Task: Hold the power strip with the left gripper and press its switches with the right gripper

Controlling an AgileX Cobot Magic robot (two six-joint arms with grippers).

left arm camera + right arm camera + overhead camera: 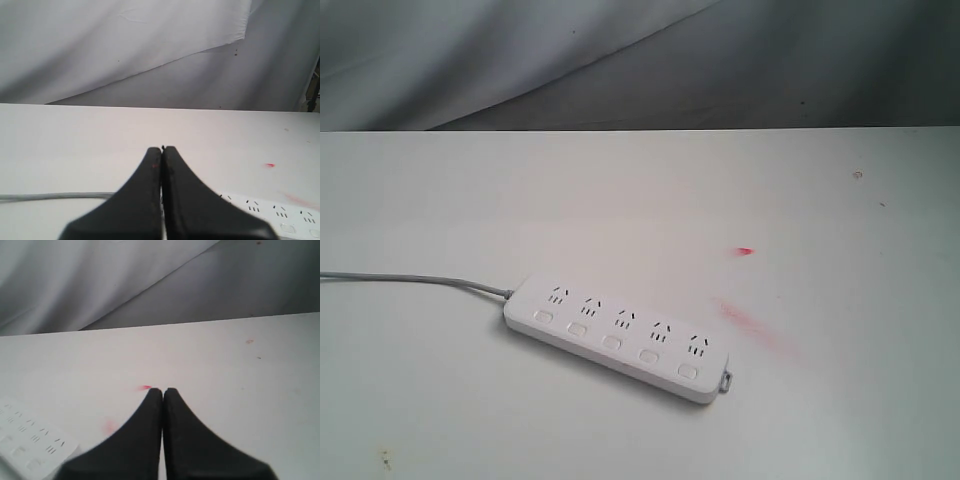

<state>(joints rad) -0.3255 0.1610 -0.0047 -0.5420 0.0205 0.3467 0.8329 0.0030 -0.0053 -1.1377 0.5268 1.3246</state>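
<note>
The white power strip [617, 336] lies flat and slanted on the white table, its grey cord [410, 280] running off to the left and a small grey end tab [727, 381] at its near right end. Its five switches [611, 342] sit in a row below the socket groups. Neither arm shows in the exterior view. My left gripper [162, 150] is shut and empty above the table, part of the strip [280, 210] and the cord [50, 197] behind it. My right gripper [163, 391] is shut and empty, the strip's end [30, 440] off to one side.
A small red mark [745, 251] and a pink smear [750, 325] stain the table right of the strip. A grey cloth backdrop [620, 60] hangs behind the table's far edge. Bare tabletop [840, 420] surrounds the strip.
</note>
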